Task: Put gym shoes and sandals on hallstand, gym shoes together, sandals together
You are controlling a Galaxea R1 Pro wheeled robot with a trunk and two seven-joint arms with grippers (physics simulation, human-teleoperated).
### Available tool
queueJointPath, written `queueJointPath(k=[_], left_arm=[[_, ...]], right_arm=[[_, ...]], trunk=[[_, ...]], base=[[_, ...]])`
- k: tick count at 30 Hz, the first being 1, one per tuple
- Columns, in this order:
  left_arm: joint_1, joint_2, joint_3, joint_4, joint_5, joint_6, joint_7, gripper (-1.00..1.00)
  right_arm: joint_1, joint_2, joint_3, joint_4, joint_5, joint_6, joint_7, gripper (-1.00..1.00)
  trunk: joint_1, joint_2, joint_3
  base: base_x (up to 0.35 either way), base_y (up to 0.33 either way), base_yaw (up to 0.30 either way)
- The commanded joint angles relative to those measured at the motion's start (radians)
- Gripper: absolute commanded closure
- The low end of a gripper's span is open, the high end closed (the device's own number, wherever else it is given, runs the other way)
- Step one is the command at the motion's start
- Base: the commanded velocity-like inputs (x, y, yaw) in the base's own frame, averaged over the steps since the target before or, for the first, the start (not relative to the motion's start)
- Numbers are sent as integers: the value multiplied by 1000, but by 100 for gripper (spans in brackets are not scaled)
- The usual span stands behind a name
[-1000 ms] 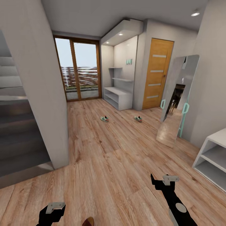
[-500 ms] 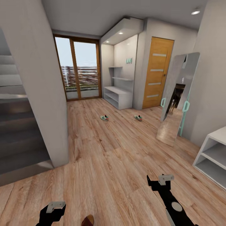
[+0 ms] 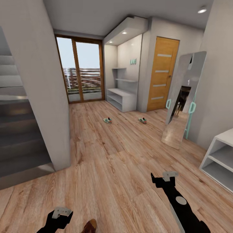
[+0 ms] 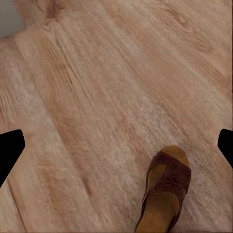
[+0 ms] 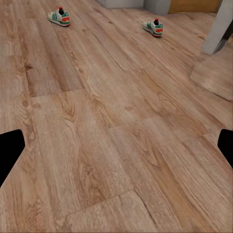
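Observation:
Two gym shoes, white with green and red, lie apart on the corridor floor (image 3: 116,168) far ahead: one (image 3: 107,120) to the left, one (image 3: 142,120) to the right. The right wrist view shows both, the left shoe (image 5: 59,17) and the right shoe (image 5: 153,26). The hallstand (image 3: 122,99) stands beyond them in a niche with wall shelves above. One brown sandal (image 3: 89,226) lies at my feet, just right of my left gripper (image 3: 60,216). It lies on the planks as the sandal (image 4: 167,187) under the open left gripper (image 4: 116,150). My right gripper (image 3: 164,180) hovers open over bare floor (image 5: 116,150).
A thick wall pillar (image 3: 48,97) and stairs (image 3: 16,129) close the left side. A leaning mirror (image 3: 181,97) and a white open shelf unit (image 3: 220,158) stand on the right. An orange door (image 3: 161,74) and glass doors (image 3: 81,71) lie at the far end.
The right gripper has drifted a little left and up in the view. The left gripper sits a little further right in the picture, and more of the sandal shows beside it.

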Motion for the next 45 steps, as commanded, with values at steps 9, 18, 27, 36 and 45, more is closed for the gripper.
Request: queueJointPath(k=[9,18,27,36,45], left_arm=[[-21,1,3,1,-129,1,-34,-100],[-26,1,3,11,-205,5,-43,-100],[-25,0,2,15,-215,2,-102,-100],[-25,-1,3,15,-216,3,-109,-100],[-25,-4,3,15,-217,1,-110,-100]], right_arm=[[-2,-3,2,-53,0,86,12,-100],[-2,-8,2,-81,5,99,89,-100],[-3,-7,-3,-81,6,100,99,-100],[-2,-7,-3,-82,5,100,99,-100],[-2,-7,-3,-83,4,100,99,-100]], trunk=[[34,-64,-29],[69,-127,-57],[103,-190,-95],[138,-253,-137],[172,-316,-180]], base=[[0,0,0],[0,0,0],[0,0,0],[0,0,0],[0,0,0]])
